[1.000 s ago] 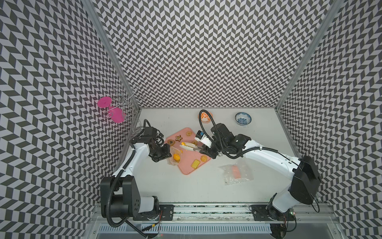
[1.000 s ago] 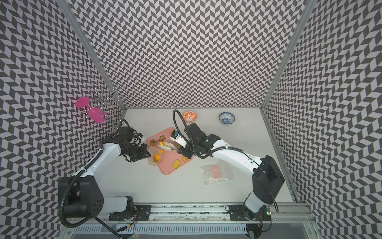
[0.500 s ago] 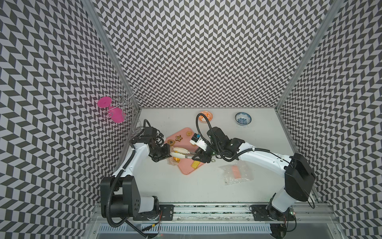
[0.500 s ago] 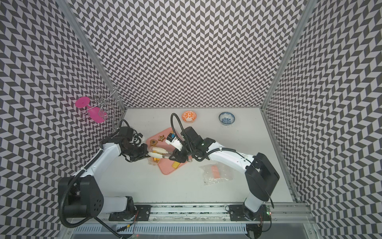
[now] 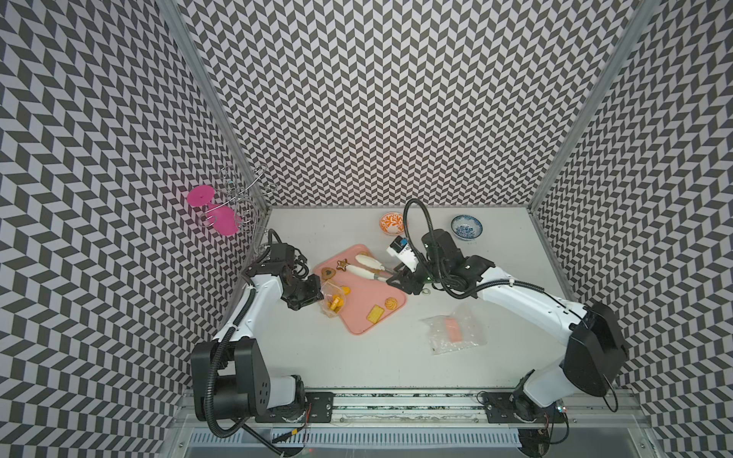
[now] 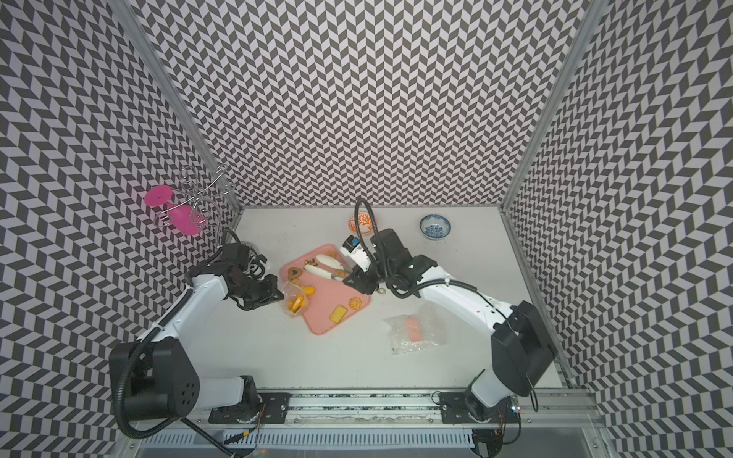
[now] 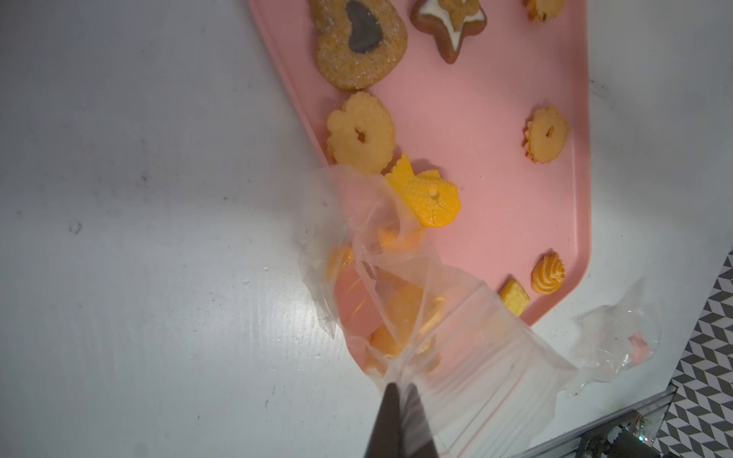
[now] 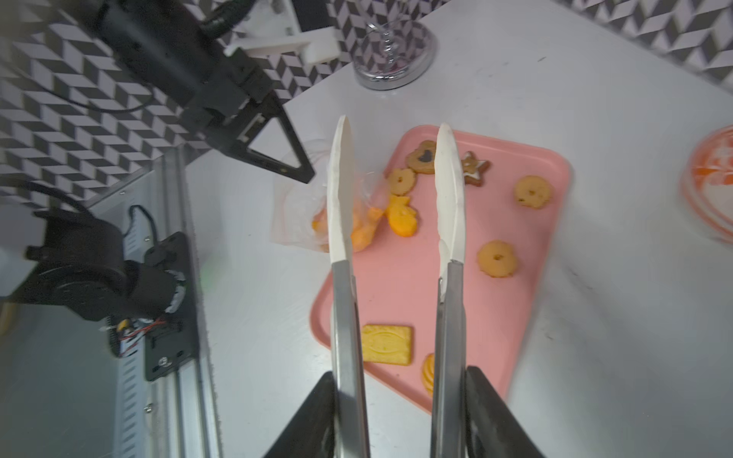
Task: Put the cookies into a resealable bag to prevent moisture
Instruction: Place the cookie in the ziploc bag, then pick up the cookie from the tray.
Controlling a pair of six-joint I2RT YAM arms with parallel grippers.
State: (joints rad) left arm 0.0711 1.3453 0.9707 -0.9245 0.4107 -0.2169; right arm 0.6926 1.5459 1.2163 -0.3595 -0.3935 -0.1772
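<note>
Loose cookies lie on the pink tray (image 5: 365, 295): a brown star (image 5: 342, 263), a heart (image 7: 357, 43), rings (image 8: 497, 258), a yellow fish (image 7: 432, 202), a square cracker (image 5: 374, 314) and a swirl (image 5: 390, 303). The clear resealable bag (image 5: 332, 303) lies at the tray's left edge with several yellow cookies inside. My left gripper (image 7: 398, 390) is shut on the bag's rim. My right gripper (image 8: 400, 374) is shut on white-tipped metal tongs (image 8: 341, 198). The tong tips stand spread over the tray's far part with nothing between them.
A second clear bag (image 5: 452, 329) with a pink piece lies right of the tray. An orange bowl (image 5: 390, 223) and a blue bowl (image 5: 467, 227) stand at the back. A wire rack with pink glasses (image 5: 222, 216) stands in the back left corner.
Half a second ago the tongs reached down to the bag's mouth. They have spread wider and drawn back toward the far side of the tray. The left arm has shifted slightly to the left.
</note>
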